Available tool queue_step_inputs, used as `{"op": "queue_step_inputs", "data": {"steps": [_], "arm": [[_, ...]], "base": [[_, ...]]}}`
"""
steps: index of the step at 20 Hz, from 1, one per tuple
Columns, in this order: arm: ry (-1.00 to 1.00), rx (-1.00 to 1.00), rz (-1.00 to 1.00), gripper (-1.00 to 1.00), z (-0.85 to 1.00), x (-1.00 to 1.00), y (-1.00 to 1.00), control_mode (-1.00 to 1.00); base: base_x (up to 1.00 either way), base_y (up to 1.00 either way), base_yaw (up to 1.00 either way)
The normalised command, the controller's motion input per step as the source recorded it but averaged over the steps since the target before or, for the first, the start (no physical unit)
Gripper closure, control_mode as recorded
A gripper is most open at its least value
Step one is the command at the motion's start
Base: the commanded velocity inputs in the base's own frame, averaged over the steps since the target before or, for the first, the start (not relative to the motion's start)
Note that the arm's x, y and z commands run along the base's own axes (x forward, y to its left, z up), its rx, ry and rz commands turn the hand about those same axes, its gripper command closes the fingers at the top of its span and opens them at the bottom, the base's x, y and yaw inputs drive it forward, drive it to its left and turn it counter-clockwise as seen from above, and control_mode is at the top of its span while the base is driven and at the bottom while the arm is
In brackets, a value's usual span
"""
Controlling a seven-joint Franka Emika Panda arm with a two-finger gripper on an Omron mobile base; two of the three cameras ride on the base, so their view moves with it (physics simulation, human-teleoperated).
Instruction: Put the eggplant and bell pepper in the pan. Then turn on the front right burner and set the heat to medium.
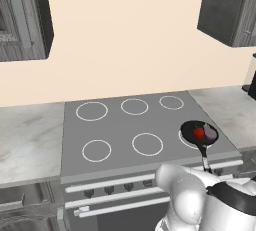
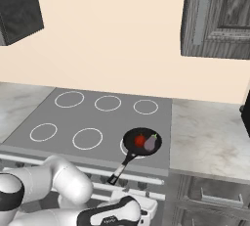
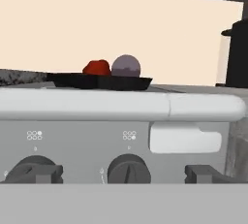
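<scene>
Eggplant (image 2: 151, 144) and bell pepper (image 2: 140, 140) already sit in the pan (image 2: 131, 141), lower centre-right on the cooktop. Knob step now. Gripper jaws spread wide, empty; next, close on the right knob (image 3: 128, 169).

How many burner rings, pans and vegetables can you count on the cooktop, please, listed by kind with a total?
Burner rings: 6, including the front right burner mostly under the pan
Pans: 1, the pan
Vegetables: 2, the bell pepper and the eggplant, both in the pan
Total: 9
</scene>
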Motion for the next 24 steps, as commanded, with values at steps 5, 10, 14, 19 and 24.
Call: {"op": "queue_step_inputs", "data": {"steps": [5, 10, 14, 19, 24], "arm": [[0.0, 0.01, 0.03, -1.0, -0.01, 0.0, 0.0, -1.0], [0.01, 0.0, 0.03, -1.0, 0.08, 0.03, 0.0, -1.0], [0.02, 0.0, 0.02, -1.0, 0.09, 0.09, 0.0, -1.0], [0.0, 0.0, 0.02, -1.0, 0.11, 0.02, 0.0, -1.0], [0.01, 0.0, 0.01, -1.0, 0.0, 0.13, 0.0, -1.0]], "base": [[0.0, 0.0, 0.0], [0.0, 0.0, 0.0], [0.0, 0.0, 0.0], [0.0, 0.0, 0.0], [0.0, 0.0, 0.0]]}}
